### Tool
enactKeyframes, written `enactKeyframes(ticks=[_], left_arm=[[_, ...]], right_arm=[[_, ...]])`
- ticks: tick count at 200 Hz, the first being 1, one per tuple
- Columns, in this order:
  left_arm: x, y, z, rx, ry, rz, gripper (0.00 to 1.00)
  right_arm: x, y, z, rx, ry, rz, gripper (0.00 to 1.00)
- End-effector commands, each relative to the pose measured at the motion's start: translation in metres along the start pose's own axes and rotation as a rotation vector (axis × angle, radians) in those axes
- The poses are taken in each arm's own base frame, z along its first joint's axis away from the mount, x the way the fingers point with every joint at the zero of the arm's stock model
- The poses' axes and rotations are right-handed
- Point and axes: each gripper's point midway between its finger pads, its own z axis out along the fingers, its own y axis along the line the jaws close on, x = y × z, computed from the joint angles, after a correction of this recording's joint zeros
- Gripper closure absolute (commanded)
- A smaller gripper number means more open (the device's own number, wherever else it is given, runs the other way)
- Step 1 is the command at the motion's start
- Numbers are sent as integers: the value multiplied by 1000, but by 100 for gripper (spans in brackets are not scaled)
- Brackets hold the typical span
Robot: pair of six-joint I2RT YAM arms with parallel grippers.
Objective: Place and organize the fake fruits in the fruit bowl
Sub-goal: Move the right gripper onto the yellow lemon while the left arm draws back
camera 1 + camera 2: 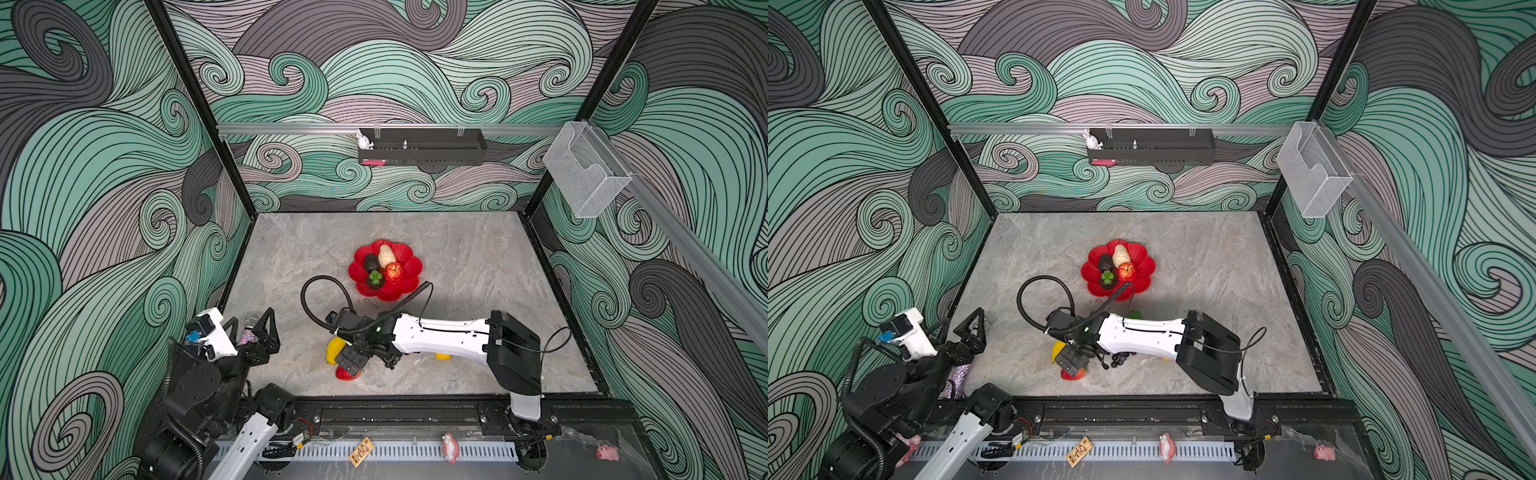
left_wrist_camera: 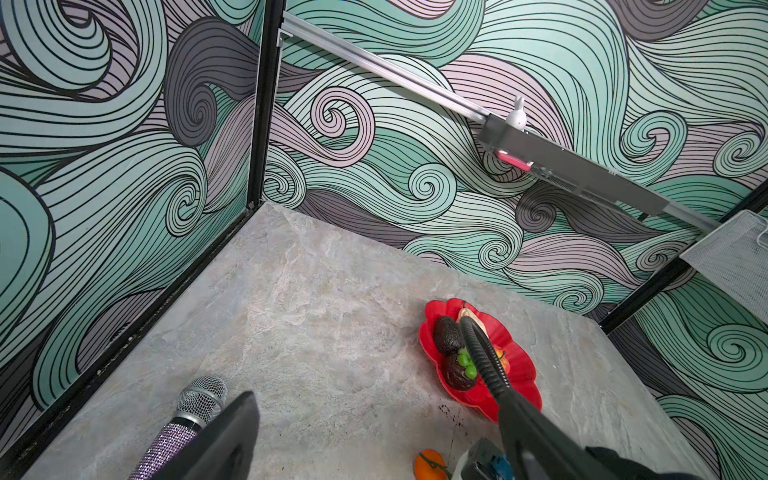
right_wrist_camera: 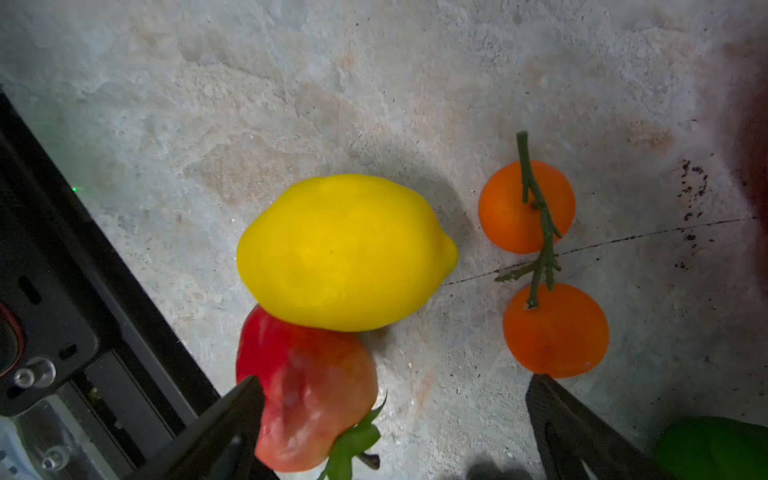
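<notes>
while my right fingers (image 3: 224, 428) hang spread above the lemon (image 3: 340, 253) and the red fruit (image 3: 307, 399) touching it on the counter (image 3: 208, 104), my left fingers (image 2: 226, 440) stand spread beside a microphone (image 2: 201, 399). fruit bowl (image 1: 409, 266) sits mid-counter, holding pear (image 1: 386, 254), avocado (image 1: 371, 262), apple (image 1: 393, 272).

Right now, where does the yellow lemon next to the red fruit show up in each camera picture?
In a top view: lemon near the table's front, left of the middle, partly under the right arm.
In a top view: same spot.
Left wrist: not in it.
Right wrist: centre of the picture.
Shared landmark: the red fruit right against it.
</notes>
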Motion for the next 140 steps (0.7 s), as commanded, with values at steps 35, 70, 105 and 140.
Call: enactKeyframes(ticks=[35,70,105,140], left_arm=[[2,9,-3,-34,-9,3,8],[1,10,-4,-35,-15,-1,8],[1,10,-5,-36,-16,0,8],[1,10,-4,-41,-13,4,8]], right_arm=[[-13,-9,13,81,34,-19,5],[-31,-9,19,70,25,-17,10],[-42,-8,29,46,35,-22,14],[-40,4,28,-33,51,-40,22]])
